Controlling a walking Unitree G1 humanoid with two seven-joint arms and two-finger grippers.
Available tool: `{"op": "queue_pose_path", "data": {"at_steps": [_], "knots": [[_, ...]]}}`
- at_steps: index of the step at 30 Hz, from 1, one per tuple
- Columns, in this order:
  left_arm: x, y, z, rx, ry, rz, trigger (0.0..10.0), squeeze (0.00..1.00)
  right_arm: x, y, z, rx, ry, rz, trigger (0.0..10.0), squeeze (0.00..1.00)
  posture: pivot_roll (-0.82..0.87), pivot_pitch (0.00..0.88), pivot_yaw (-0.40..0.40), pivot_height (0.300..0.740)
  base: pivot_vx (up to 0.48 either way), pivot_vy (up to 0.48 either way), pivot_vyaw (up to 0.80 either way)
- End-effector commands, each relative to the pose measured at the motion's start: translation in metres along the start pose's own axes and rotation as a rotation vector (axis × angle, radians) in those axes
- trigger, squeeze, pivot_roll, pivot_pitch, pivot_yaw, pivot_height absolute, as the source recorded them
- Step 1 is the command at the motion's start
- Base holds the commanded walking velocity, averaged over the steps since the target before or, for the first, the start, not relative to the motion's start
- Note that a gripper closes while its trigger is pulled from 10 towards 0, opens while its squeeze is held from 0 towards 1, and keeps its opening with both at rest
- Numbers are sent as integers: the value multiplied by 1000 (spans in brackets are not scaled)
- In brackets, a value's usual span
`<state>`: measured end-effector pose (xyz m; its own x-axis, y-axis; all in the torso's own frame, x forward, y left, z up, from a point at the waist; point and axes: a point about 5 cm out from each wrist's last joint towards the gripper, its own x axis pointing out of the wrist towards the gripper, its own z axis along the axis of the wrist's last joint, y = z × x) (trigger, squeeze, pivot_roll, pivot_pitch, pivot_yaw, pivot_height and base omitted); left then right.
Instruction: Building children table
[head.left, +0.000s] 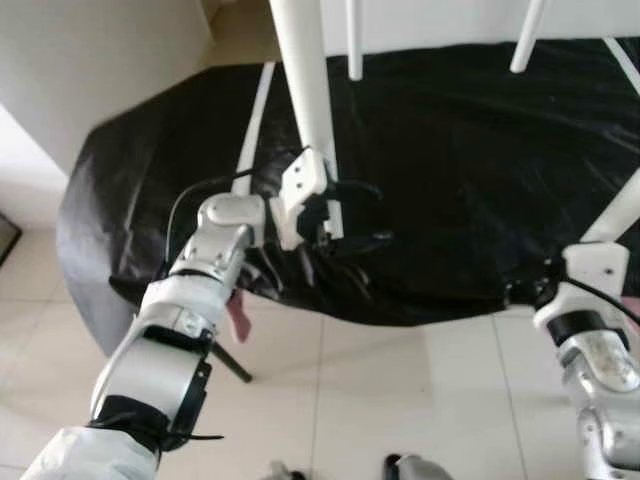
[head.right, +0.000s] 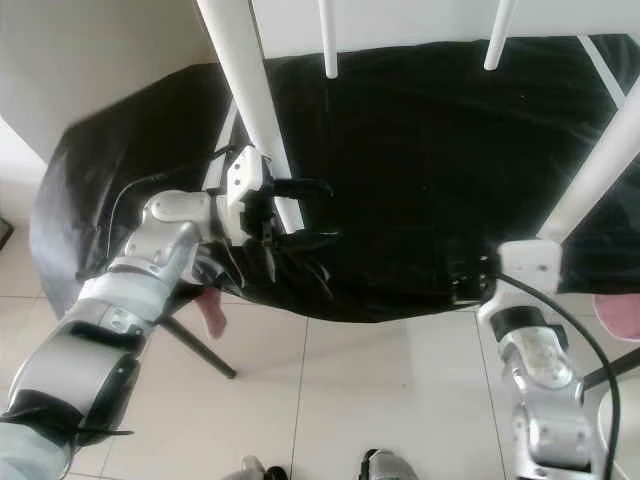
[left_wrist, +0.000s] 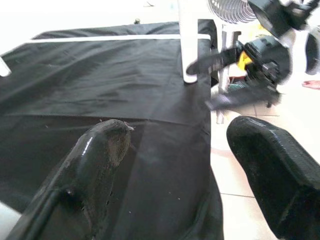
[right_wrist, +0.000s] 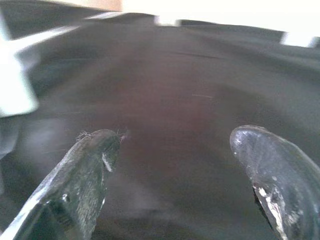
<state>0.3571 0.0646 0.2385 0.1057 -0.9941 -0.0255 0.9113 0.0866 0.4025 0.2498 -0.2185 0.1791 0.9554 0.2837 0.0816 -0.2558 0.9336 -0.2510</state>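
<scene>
Now both pincers, left pincer (head.right: 305, 212) and right pincer (head.right: 462, 281), gape wide over the black cloth (head.right: 420, 150).

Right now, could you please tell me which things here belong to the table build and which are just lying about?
Job:
black-covered work table
white round table legs
left pincer, open
right pincer, open

Lying about:
pink object
white fan

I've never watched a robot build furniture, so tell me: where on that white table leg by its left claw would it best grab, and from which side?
Probably low on the white leg, near the black cloth. It is a slim round post standing nearly upright, so the open left gripper can straddle it sideways from the robot's left.
</scene>
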Motion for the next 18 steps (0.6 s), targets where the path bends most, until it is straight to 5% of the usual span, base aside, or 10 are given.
{"op": "queue_pose_path", "data": {"at_steps": [1,7,9,11,13,18], "knots": [[-1,1,-1,17,18,1,10000,0,0,1,-10,6,73,126,10000,0,-93,93,73,740,0,0,0],[0,1,2,29,11,-6,10000,0,-2,-13,-9,-41,110,219,10000,0,-99,88,73,740,0,0,0],[-2,2,4,36,7,-6,10000,0,-2,-35,-2,-77,129,257,10000,0,-98,87,74,740,0,0,0],[-2,2,4,36,7,-6,10000,0,-2,-35,-2,-77,129,257,10000,0,-98,87,74,740,0,0,0],[-4,3,3,42,15,-3,10000,0,5,-59,9,-139,129,239,10000,0,-94,87,76,740,0,0,0],[-5,4,0,44,32,19,10000,0,12,-77,18,-178,125,205,10000,0,-80,87,73,740,0,0,0]]}}
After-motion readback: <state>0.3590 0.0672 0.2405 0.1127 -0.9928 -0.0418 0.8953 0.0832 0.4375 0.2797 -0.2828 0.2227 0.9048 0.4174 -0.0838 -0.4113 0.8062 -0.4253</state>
